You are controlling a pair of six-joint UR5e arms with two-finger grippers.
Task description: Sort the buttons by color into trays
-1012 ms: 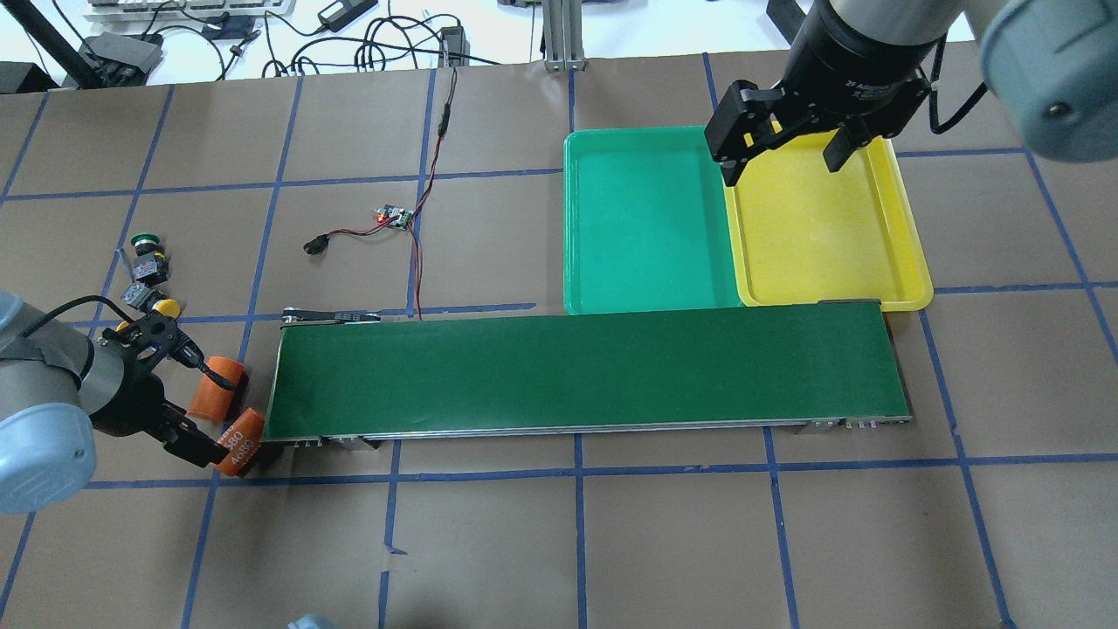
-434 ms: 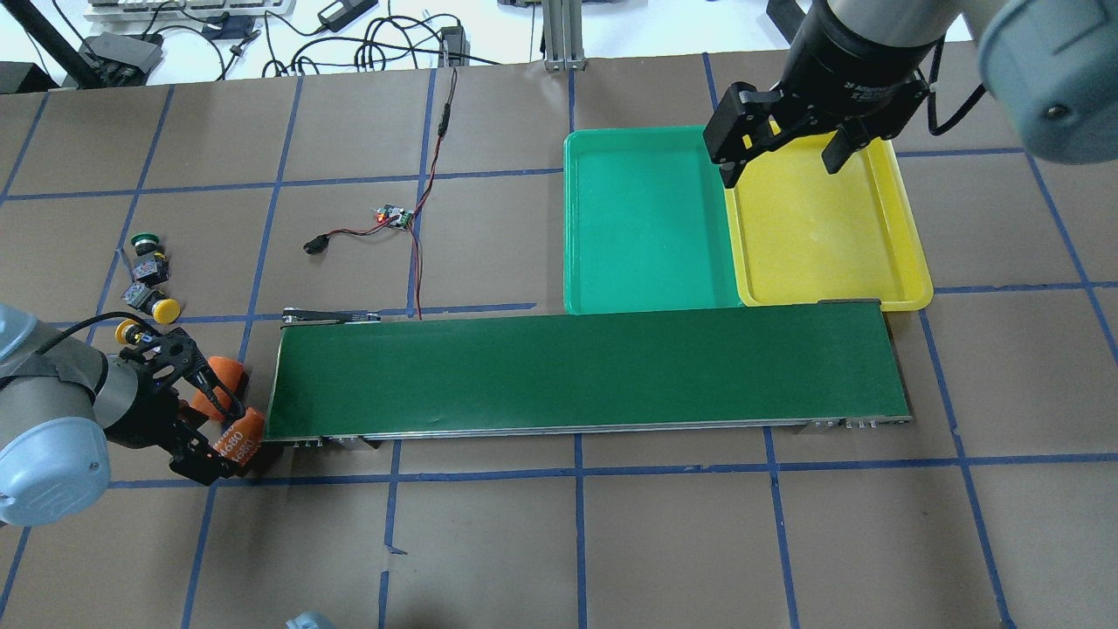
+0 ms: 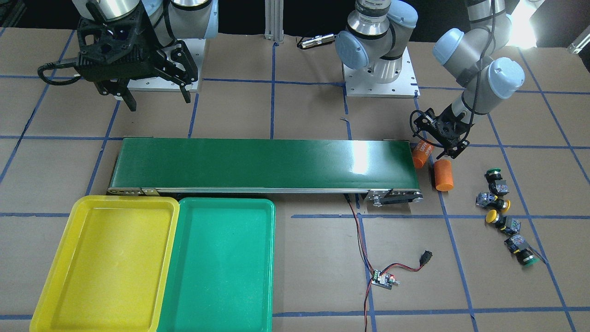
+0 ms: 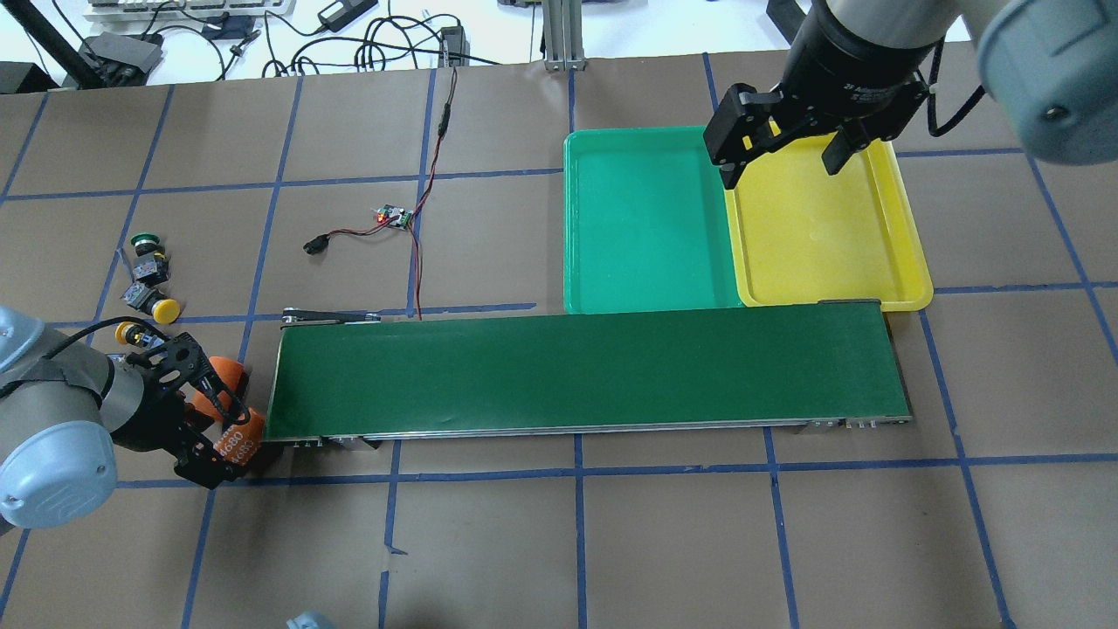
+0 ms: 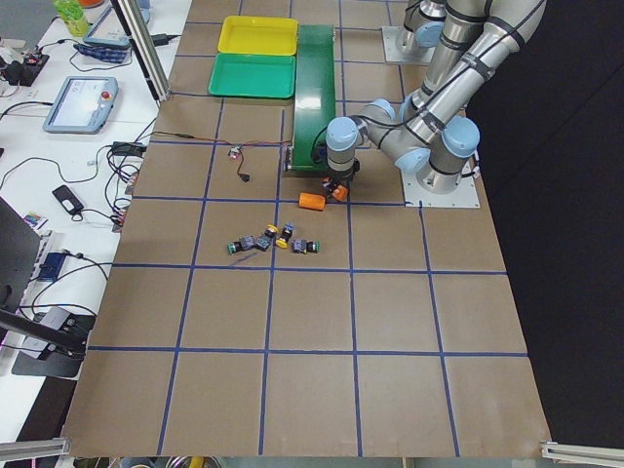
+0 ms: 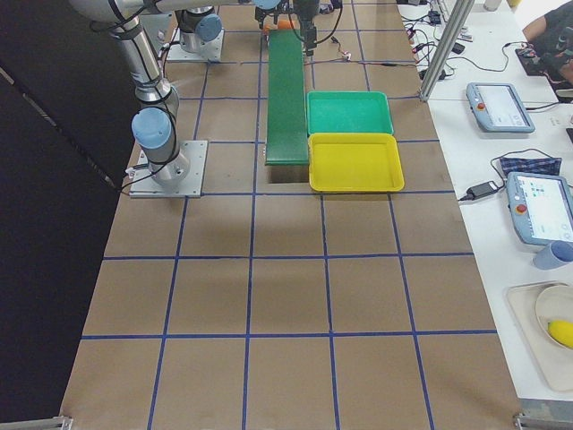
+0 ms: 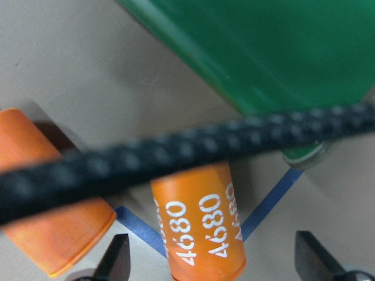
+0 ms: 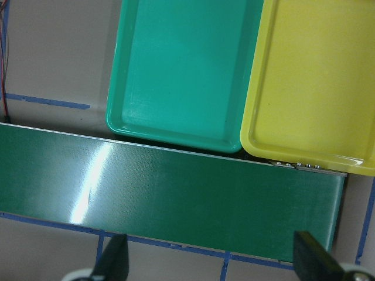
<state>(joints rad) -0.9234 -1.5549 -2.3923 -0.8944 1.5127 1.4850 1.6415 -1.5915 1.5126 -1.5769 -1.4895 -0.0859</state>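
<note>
Left gripper [image 4: 234, 434] straddles an orange cylinder [image 7: 199, 228] at the belt [image 4: 585, 371] end, fingers wide; right gripper [image 4: 780, 166] hangs beyond the belt, fingers wide.

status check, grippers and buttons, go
Left gripper open, astride lettered orange cylinder at belt end. Second cylinder beside it. Right gripper open, empty. Four buttons on table, none in trays.

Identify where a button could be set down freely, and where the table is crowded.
Free: the yellow tray, the green tray and the belt, all bare. Crowded: the belt's end by the left gripper, where two cylinders and four buttons lie.
</note>
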